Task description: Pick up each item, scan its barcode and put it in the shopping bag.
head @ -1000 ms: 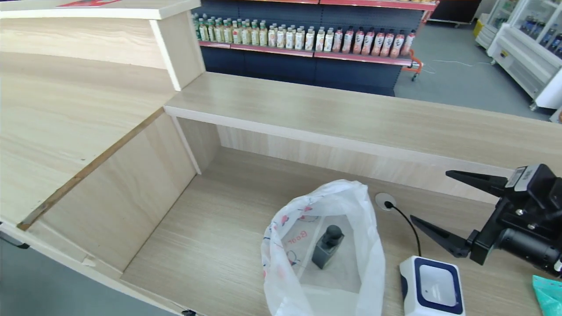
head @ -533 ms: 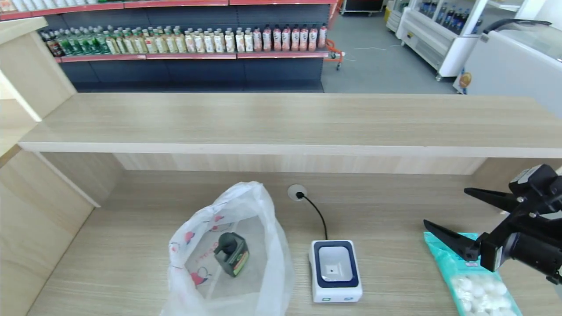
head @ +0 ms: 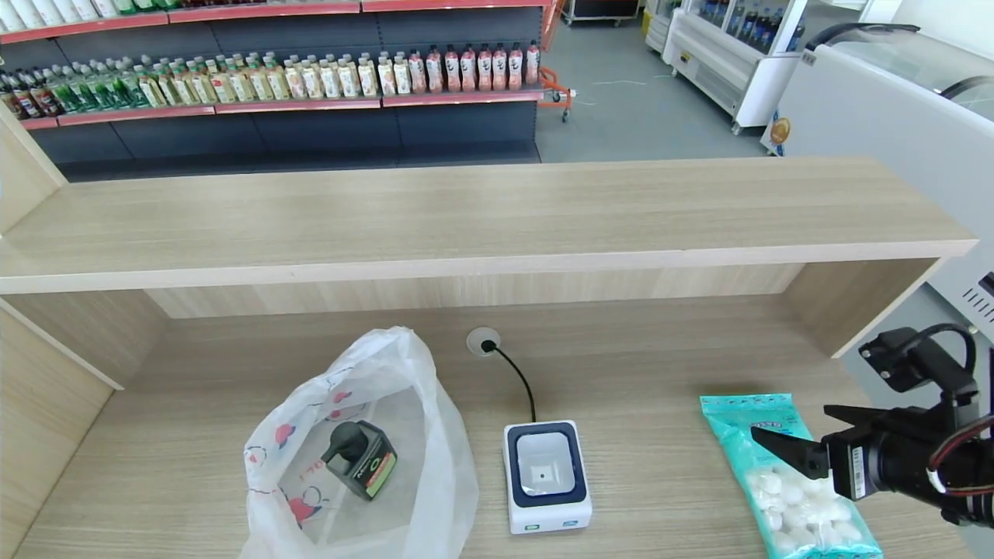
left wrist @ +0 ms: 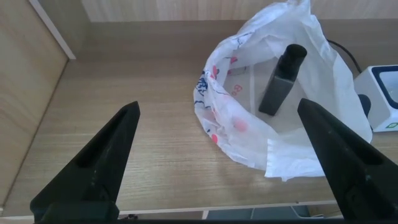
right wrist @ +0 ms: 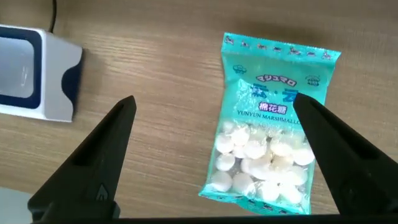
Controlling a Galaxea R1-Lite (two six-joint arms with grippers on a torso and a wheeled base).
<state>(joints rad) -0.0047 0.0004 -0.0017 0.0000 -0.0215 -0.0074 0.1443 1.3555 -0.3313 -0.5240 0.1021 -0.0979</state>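
Observation:
A teal marshmallow bag (head: 784, 473) (right wrist: 270, 124) lies flat on the wooden desk at the right. Just above it hovers my right gripper (head: 790, 420) (right wrist: 214, 106), open, with one finger to each side of the bag's upper half. The white scanner (head: 546, 475) (right wrist: 34, 74) (left wrist: 385, 99) sits mid-desk. To its left stands the white shopping bag (head: 446, 458) (left wrist: 230, 124), mouth open, with a dark bottle (head: 359, 460) (left wrist: 280, 81) inside. My left gripper (left wrist: 219, 107) is open and holds nothing, on the near side of the shopping bag.
A raised counter ledge (head: 466, 217) runs along the back of the desk, and a wooden side wall (head: 46, 404) closes the left end. The scanner's black cable (head: 516, 380) leads to a grommet. The desk's right end (head: 862, 365) is close to my right arm.
The head camera has swung right, so the marshmallow bag came into view. My right gripper has dropped lower and turned, and is now over that bag.

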